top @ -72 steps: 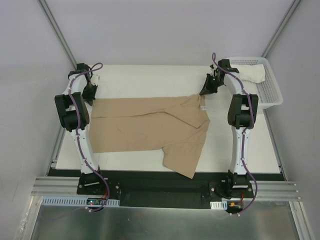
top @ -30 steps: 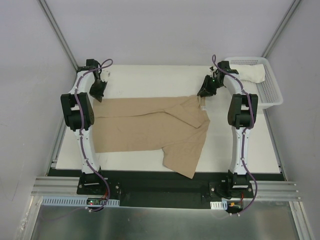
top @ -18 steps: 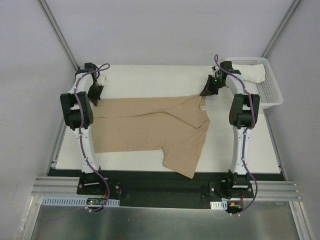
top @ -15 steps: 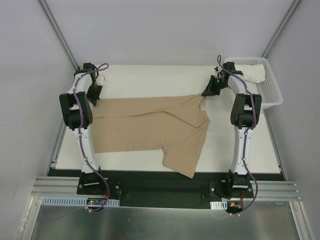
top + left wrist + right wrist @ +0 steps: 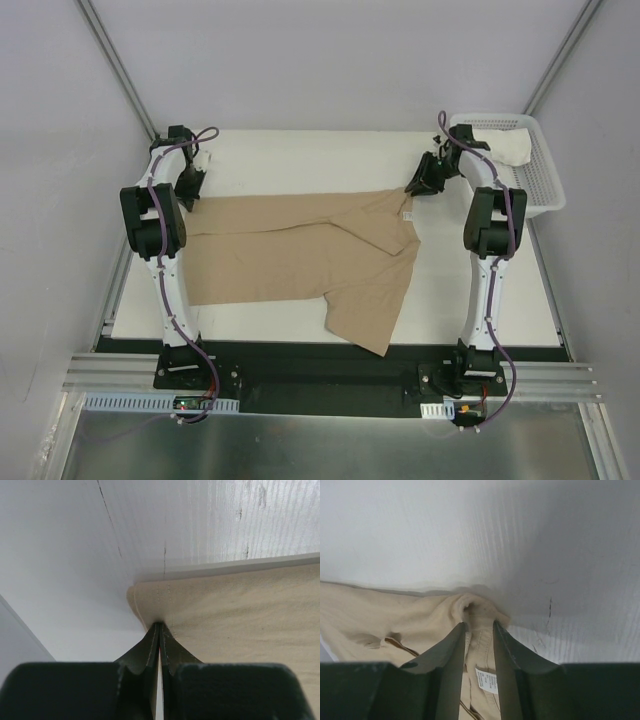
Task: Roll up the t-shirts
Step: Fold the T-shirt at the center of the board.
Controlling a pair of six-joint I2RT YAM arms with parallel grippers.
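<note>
A tan t-shirt (image 5: 300, 250) lies folded lengthwise across the white table, with one sleeve hanging toward the near edge. My left gripper (image 5: 190, 190) is at the shirt's far left corner. In the left wrist view the gripper (image 5: 159, 625) is shut on the hem corner of the tan cloth (image 5: 240, 615). My right gripper (image 5: 415, 188) is at the far right end by the collar. In the right wrist view the gripper (image 5: 479, 624) is opening at a bunched fold of collar cloth (image 5: 395, 615), its fingers apart, with the white neck label (image 5: 487, 679) below. A white t-shirt (image 5: 497, 147) lies rolled in the basket.
A white mesh basket (image 5: 540, 190) stands at the table's far right corner, close to the right arm. Grey walls close in on both sides. A black rail runs along the table's near edge at the arm bases.
The right gripper has shifted right toward the basket while staying at the collar. The left gripper rose, then came back down to the shirt's far left corner.
</note>
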